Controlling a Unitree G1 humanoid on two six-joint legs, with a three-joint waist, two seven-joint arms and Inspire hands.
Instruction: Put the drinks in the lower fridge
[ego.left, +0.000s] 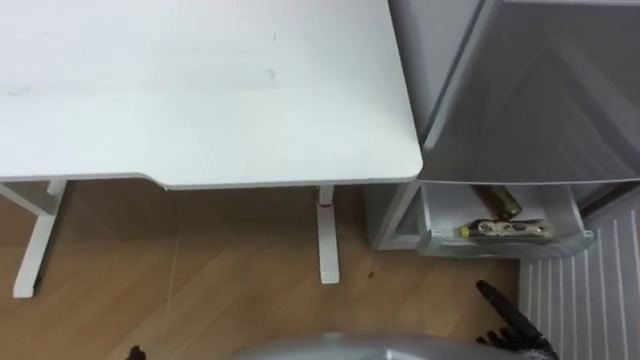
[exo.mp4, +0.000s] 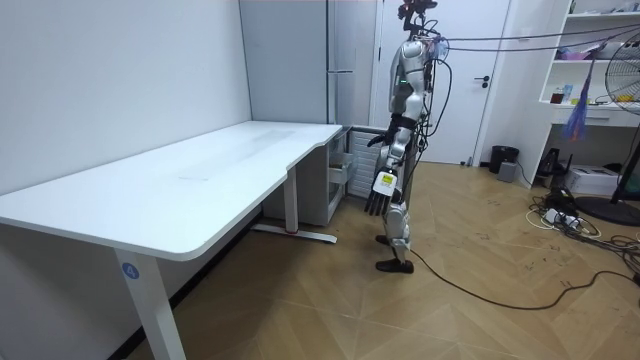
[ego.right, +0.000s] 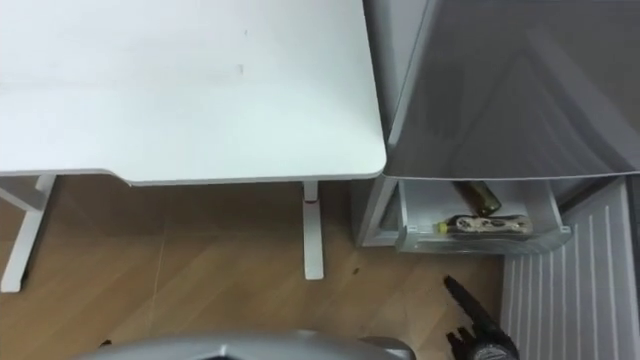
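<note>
Right hand near drinks, apart

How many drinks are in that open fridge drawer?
2: the front bottle lies along the drawer front; the back bottle sits angled behind it. More may be hidden farther in.

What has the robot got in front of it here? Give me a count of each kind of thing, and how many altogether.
table: 1
fridge: 1
open drawer at the fridge's foot: 1
drinks lying in that drawer: 2
total: 5
</note>
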